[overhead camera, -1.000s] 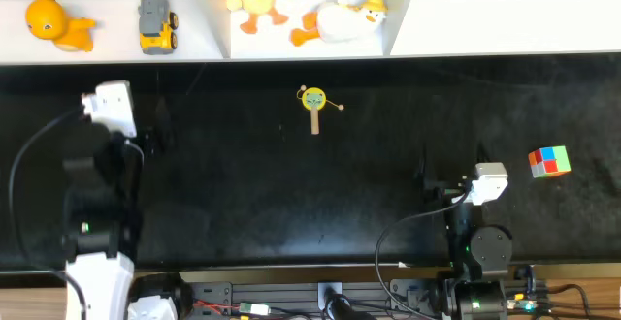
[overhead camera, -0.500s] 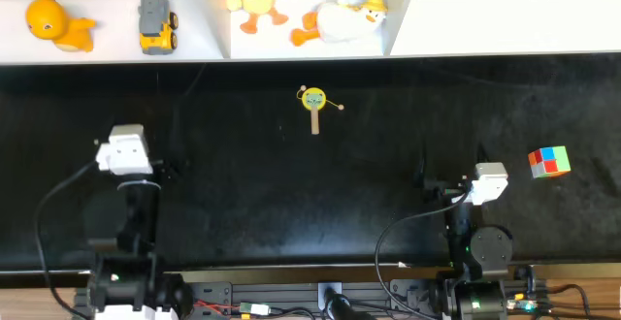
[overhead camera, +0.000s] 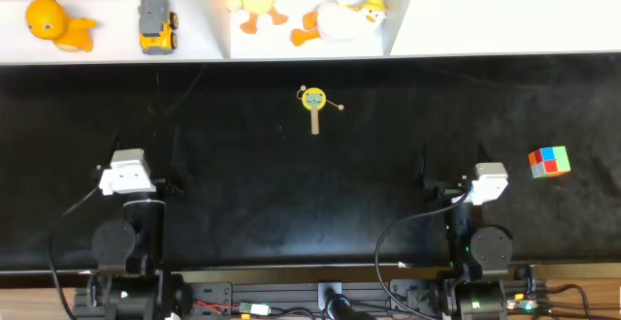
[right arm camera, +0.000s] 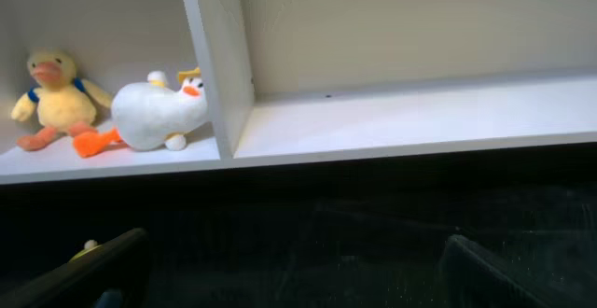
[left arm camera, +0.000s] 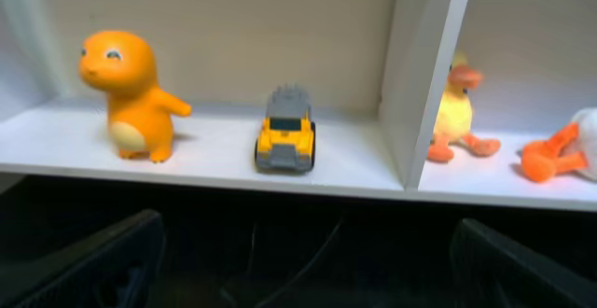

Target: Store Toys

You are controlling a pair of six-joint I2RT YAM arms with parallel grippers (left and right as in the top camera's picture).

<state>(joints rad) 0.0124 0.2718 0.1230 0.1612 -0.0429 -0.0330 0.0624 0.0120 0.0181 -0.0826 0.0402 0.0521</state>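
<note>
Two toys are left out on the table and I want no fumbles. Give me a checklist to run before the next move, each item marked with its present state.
1. The left claw is open and holds nothing: ok.
2. The right claw is open and holds nothing: ok.
3. The colour cube sits on the table on the right arm's side, nothing touching it: ok.
4. The rattle lies flat mid-table, apart from both arms: ok.
5. The right compartment shows bare floor for more toys: ok.
6. The colour cube sits square to the right claw: cannot tell.
</note>
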